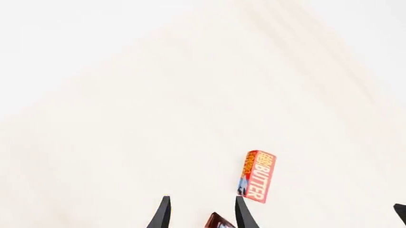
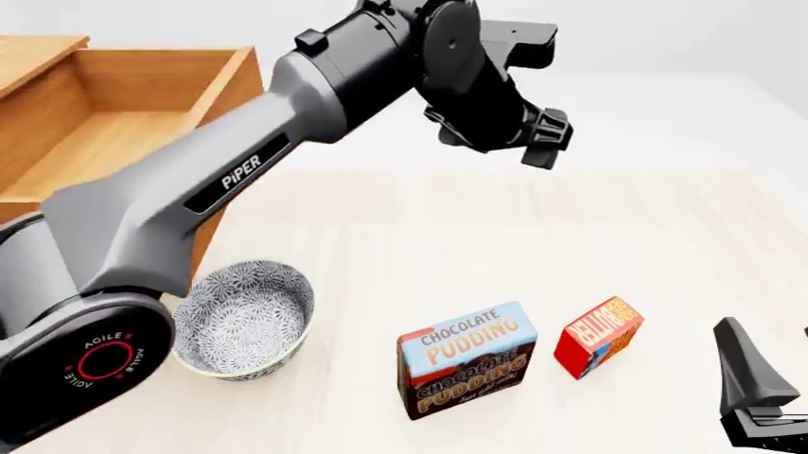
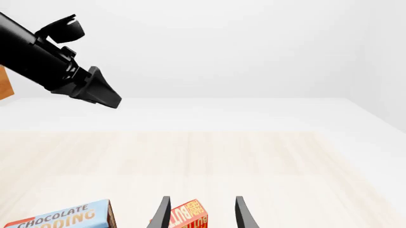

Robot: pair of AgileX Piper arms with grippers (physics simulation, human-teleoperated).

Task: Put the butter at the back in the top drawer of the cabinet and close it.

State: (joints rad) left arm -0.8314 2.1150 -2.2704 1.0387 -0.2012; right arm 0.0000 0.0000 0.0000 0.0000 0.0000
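The butter point(image 2: 600, 336) is a small red and orange box standing on the table just right of the pudding box; it also shows in the left wrist view point(image 1: 257, 175) and the right wrist view point(image 3: 187, 216). The cabinet point(image 2: 28, 55) stands at the back left with its top drawer point(image 2: 225, 90) pulled out and nothing visible inside. My left gripper point(image 2: 543, 142) hangs open high over the table's middle, holding nothing. My right gripper point(image 2: 773, 371) sits low at the near right, open and empty, with the butter a little ahead of its fingers.
A blue-and-brown Chocolate Pudding box point(image 2: 467, 359) stands at the front centre. A patterned bowl point(image 2: 242, 320) sits to its left, near the drawer's front. The left arm point(image 2: 240, 175) stretches diagonally across the drawer's corner.
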